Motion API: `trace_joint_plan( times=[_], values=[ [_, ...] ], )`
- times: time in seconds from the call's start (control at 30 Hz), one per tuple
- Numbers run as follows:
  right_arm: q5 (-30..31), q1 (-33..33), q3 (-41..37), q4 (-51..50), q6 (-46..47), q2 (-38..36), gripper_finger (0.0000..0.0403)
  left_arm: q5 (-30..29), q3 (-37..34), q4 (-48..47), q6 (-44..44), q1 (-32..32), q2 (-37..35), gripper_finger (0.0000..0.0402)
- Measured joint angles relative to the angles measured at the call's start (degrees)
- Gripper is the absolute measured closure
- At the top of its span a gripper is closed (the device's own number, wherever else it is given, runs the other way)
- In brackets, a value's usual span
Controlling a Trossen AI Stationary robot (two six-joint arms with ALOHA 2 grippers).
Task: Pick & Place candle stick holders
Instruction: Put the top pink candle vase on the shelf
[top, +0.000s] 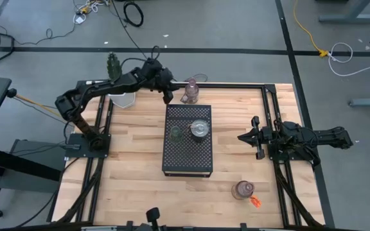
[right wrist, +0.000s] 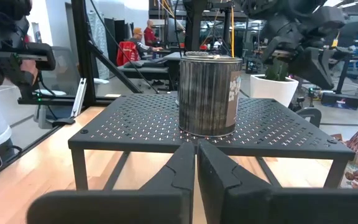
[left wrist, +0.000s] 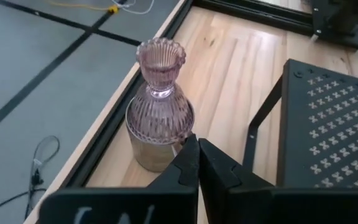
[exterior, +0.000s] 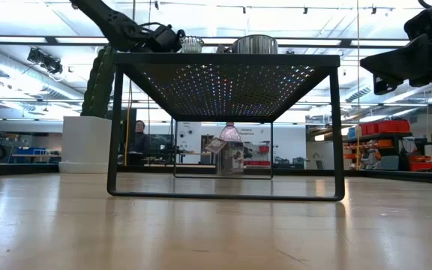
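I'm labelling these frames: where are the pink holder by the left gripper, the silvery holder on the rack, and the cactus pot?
pink holder [left wrist: 160, 106]: left wrist view, ribbed body.
silvery holder [right wrist: 209, 93]: right wrist view, side wall.
cactus pot [top: 123, 99]: high view, white rim.

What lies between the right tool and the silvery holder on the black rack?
In the high view, only bare wood table and rack edge separate the right tool from the silvery holder.
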Motion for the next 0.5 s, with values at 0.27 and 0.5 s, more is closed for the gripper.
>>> trace_joint_plan(
  times=[0.27,0.5],
  values=[
    [0.01,0.0,0.0,-0.01,0.0,0.0,0.038,-0.44,-6.27,13.46,0.0,-0.11,-0.16,0.0392],
    [0.02,0.0,0.0,0.0,0.0,0.0,0.038,-4.57,-9.32,24.07,0.07,-1.19,0.57,0.0395]
  ],
)
